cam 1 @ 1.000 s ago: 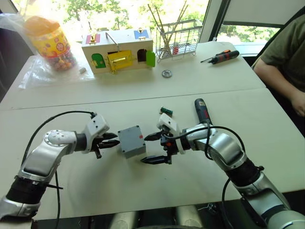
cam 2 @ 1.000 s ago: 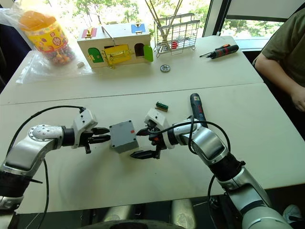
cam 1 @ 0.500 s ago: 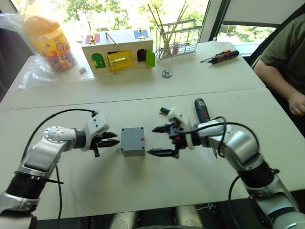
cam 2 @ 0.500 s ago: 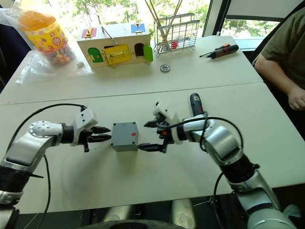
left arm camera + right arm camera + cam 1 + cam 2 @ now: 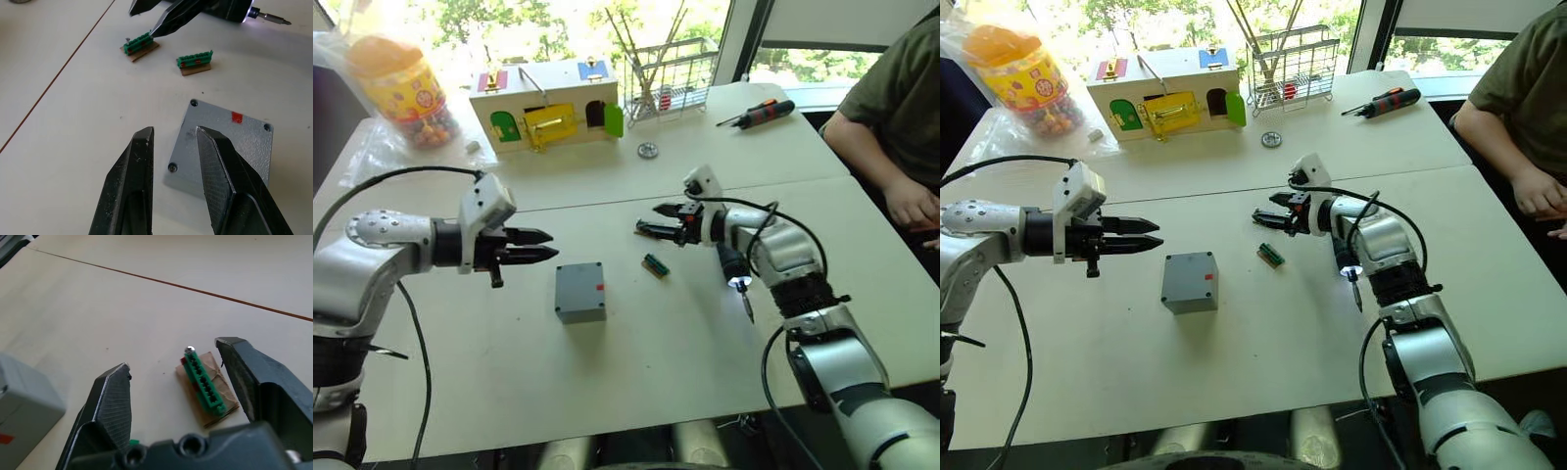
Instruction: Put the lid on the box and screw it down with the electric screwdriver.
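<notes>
Both grippers have drawn back from the box [image 5: 580, 291] since a second ago: the right gripper [image 5: 663, 219] has swung away to the far right of it, and the left gripper [image 5: 530, 245] has lifted off to its far left. The box sits alone on the near table with the lid [image 5: 230, 138] already seated on top, a red mark on its right side.

The right gripper is spread wide and holds nothing; it hovers over a small green connector strip [image 5: 206, 383] on a brown card. The left gripper's fingers are parted by a narrow gap, also empty.

The electric screwdriver [image 5: 734, 269] lies on the table under the right forearm, to the right of the box. Its long axis runs far to near, with the lit tip and bit pointing near. It lies behind the right gripper's reach direction, so that arm, clearly the nearer one, would probably have to pull back and turn to take it.

From the left wrist, a second green strip [image 5: 195, 61] and three corner screw holes in the lid are visible; from the head the holes show as small dark dots.
</notes>
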